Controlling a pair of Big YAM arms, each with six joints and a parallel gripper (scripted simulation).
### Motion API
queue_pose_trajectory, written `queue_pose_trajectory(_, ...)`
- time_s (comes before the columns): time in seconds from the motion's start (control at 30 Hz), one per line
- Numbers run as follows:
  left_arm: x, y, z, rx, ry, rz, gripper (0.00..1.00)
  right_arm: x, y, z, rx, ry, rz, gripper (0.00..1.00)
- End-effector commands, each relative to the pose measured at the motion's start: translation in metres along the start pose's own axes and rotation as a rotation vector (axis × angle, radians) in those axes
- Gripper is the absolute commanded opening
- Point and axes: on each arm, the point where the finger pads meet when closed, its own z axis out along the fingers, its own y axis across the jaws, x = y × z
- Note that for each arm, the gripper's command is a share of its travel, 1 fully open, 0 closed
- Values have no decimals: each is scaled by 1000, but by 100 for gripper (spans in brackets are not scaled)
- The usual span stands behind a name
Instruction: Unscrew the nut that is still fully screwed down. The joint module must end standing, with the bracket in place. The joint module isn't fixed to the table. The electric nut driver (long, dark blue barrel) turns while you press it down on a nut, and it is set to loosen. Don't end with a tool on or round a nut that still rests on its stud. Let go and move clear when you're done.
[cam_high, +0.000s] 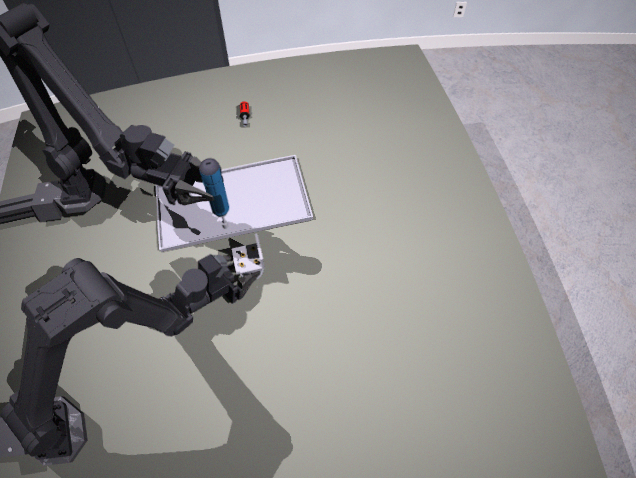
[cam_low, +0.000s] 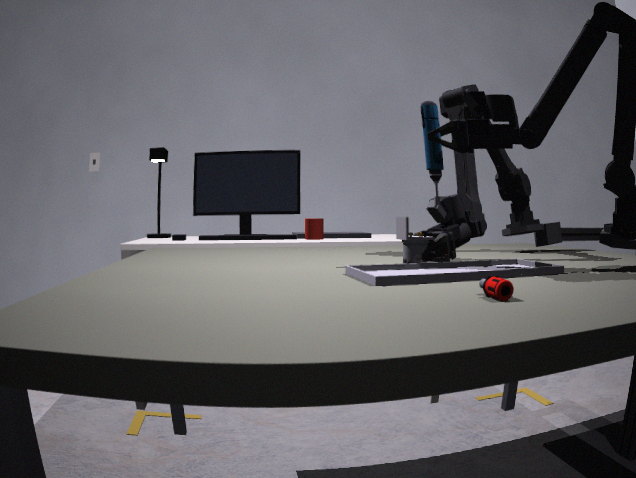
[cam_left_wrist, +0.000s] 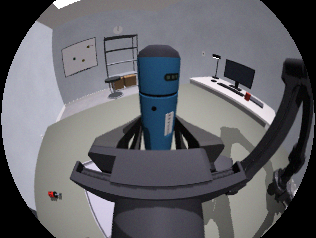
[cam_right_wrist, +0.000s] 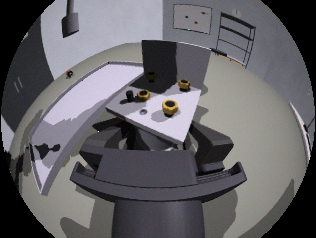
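My left gripper (cam_high: 213, 197) (cam_low: 434, 136) is shut on the dark blue electric nut driver (cam_high: 211, 179) (cam_low: 430, 115) (cam_left_wrist: 159, 75). The driver hangs nearly upright, its socket (cam_high: 224, 225) (cam_low: 437, 200) (cam_right_wrist: 70, 25) in the air above the tray edge, off to the bracket's side and touching no nut. My right gripper (cam_right_wrist: 158, 119) is shut on the joint module (cam_low: 412, 251), which stands upright. Its white L-shaped bracket (cam_high: 248, 268) (cam_low: 402, 227) (cam_right_wrist: 160, 127) sits on top. Several brass nuts, such as the near nut (cam_right_wrist: 170, 106), the left nut (cam_right_wrist: 143, 95) and the right nut (cam_right_wrist: 184, 84), show there; one is in shadow. Their seating is unclear.
A shallow white tray (cam_high: 303, 189) (cam_low: 376, 281) lies beside the module, under the driver. A small red tool (cam_high: 244, 108) (cam_low: 498, 288) (cam_left_wrist: 52, 194) (cam_right_wrist: 70, 74) lies on the table beyond the tray. The bracket's upright wall stands behind the nuts in the right wrist view.
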Motion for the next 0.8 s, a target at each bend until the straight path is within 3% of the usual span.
queue_pose_trajectory(0.0, -64, -2, 8, -2, -144, -5, 42, 15, -9, 0, 11, 35, 1, 59)
queue_pose_trajectory(0.13, -63, -2, 6, -2, -143, -5, 42, 15, -9, 0, 11, 35, 1, 59)
queue_pose_trajectory(0.23, -37, -4, -10, 5, -92, 1, 42, 15, -9, 0, 11, 35, 1, 59)
queue_pose_trajectory(0.33, -58, -2, -3, -1, -133, -4, 42, 15, -9, 0, 11, 35, 1, 59)
queue_pose_trajectory(0.43, -36, -4, -17, 5, -92, 1, 42, 15, -9, 0, 11, 35, 1, 59)
queue_pose_trajectory(0.53, -63, -1, -7, -2, -144, -5, 42, 15, -9, 0, 11, 35, 1, 59)
queue_pose_trajectory(0.77, -62, -1, -9, -2, -142, -5, 42, 15, -9, 0, 11, 35, 1, 59)
